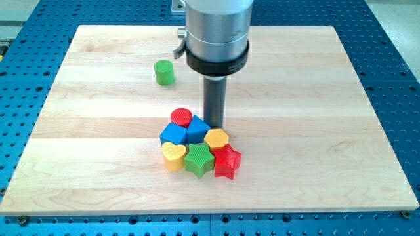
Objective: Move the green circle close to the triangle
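Observation:
The green circle (164, 72), a short cylinder, stands alone on the wooden board (79, 131) at the upper left of centre. A cluster of blocks lies at the middle bottom: a red circle (181, 118), a blue block that looks like a triangle (197, 128), a blue cube (172, 135), a yellow hexagon (216, 138), a yellow heart (173, 156), a green star (198, 160) and a red star (227, 162). My tip (215, 126) is at the cluster's top right edge, just right of the blue triangle and above the yellow hexagon. It is far from the green circle.
The arm's thick grey and black body (216, 33) hangs over the board's top centre, just right of the green circle. The board lies on a blue perforated table (394, 52).

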Controlling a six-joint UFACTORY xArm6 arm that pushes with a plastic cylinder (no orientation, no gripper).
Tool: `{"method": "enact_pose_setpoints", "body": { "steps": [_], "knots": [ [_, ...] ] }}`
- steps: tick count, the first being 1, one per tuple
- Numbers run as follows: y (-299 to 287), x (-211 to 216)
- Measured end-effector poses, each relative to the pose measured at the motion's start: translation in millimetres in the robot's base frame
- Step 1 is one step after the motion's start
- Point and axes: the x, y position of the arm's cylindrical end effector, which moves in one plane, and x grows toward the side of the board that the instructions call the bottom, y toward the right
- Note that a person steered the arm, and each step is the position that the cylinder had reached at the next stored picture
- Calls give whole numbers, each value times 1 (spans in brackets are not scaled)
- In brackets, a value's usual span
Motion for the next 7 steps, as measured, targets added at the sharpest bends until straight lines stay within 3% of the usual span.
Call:
{"method": "enact_pose_setpoints", "body": {
  "steps": [1,5,7],
  "knots": [
    [-3,0],
    [-7,-88],
    [-128,-102]
  ]
}}
